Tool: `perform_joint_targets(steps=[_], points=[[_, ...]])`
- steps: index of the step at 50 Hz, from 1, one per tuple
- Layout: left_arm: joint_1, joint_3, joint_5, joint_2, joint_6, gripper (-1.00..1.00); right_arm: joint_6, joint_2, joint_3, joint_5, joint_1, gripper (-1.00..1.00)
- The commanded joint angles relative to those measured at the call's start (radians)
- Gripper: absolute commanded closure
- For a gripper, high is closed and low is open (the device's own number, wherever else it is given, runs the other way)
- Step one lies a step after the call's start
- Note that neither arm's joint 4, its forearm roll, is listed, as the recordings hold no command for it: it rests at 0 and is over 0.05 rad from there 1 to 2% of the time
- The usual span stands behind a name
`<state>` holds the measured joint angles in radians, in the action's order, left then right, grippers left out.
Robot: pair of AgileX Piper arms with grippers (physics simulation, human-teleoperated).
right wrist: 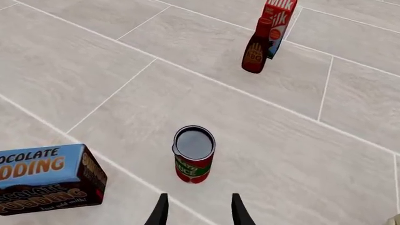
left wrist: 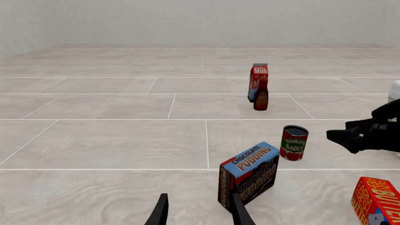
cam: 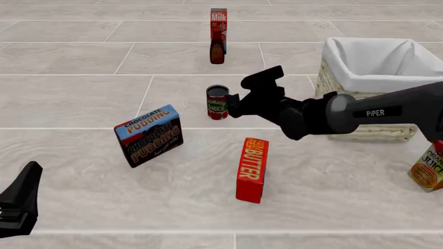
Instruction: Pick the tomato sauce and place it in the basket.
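two fingers of the left hand [left wrist: 198, 211] show in the left wrist view, spread apart with nothing between them; the tomato sauce [left wrist: 293, 143] stands upright on the surface beyond the pudding box [left wrist: 248, 174], and the right hand [left wrist: 359, 135] hangs just beside the can without touching it.

in the front view the can [cam: 217, 102] stands between the pudding box [cam: 149, 135] and the basket [cam: 377, 85], with the right hand [cam: 239, 104] close against its basket side; no contact is clear. the left hand [cam: 21, 203] sits well apart from the can.

in the right wrist view the fingers [right wrist: 238, 210] are parted wider than the can [right wrist: 194, 153], holding nothing, and the can stands ahead of them. it looks like a stiff, smooth tin, likely fairly heavy for its size and easy to tip, so a squeeze across the label band at mid-height seems the safest hold.
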<state>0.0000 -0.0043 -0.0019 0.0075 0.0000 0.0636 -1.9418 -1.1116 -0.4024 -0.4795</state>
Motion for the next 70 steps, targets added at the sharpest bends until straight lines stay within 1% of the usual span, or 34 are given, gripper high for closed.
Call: perform_joint_targets(steps=[1,26,49,61,70], points=[[0.0,0.0,0.0,0.0,0.0,-1.0,0.0,-0.03,-0.018,0.0,0.0,-1.0],[0.0,0.0,0.0,0.0,0.0,-1.0,0.009,-0.088,-0.066,0.002,-0.008,-1.0],[0.0,0.0,0.0,0.0,0.0,-1.0,0.01,-0.126,-0.087,-0.002,-0.004,-1.0],[0.0,0.0,0.0,0.0,0.0,-1.0,-0.002,-0.143,-0.096,-0.026,0.002,-1.0],[0.0,0.0,0.0,0.0,0.0,-1.0,-0.001,-0.154,-0.098,-0.047,0.003,-1.0]])
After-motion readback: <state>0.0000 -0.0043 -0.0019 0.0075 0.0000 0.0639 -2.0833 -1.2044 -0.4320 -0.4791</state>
